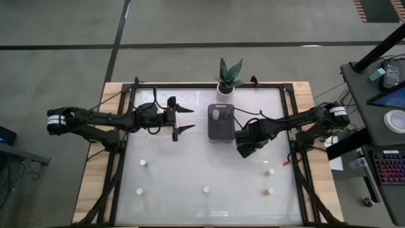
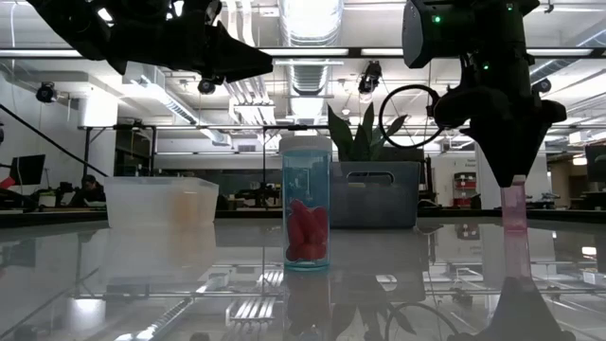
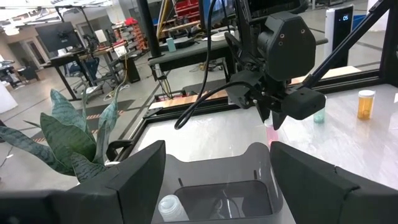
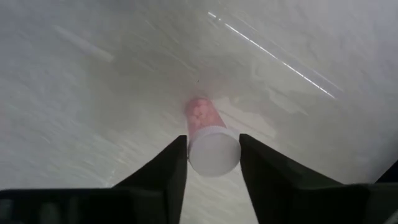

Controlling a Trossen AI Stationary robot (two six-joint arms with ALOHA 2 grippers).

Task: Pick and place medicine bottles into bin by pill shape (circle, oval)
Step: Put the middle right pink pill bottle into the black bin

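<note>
**Right gripper closed around a pink bottle beside the bin**

The landmark here is the grey bin (image 1: 221, 123), which sits near the far middle of the clear surface (image 1: 190, 164), just in front of the potted plant (image 1: 228, 77). One white-capped bottle (image 1: 216, 115) already lies inside the bin.

The right gripper (image 4: 212, 155) is just to the right of the bin and slightly nearer the front, pointing down at the surface. Its jaws sit against both sides of a thin pink bottle (image 4: 208, 140) with a white cap, which stands upright on the surface; the fingers (image 4: 168, 168) touch the cap end. In the low view the same pink bottle (image 2: 513, 208) shows directly under the dark gripper, its base at surface level.

The left gripper (image 1: 185, 118) hovers to the left of the bin, raised above the surface, with its jaws spread wide and nothing between them.

The other bottles stand well in front of the bin, scattered across the near half of the surface: one (image 1: 144, 163) to the front left, another (image 1: 139, 190) farther forward on that side, one (image 1: 205, 189) straight ahead of the bin, and two (image 1: 271, 171) (image 1: 269, 190) to the front right. In the low view a teal bottle (image 2: 307, 203) with red pills stands closest to the camera.
</note>
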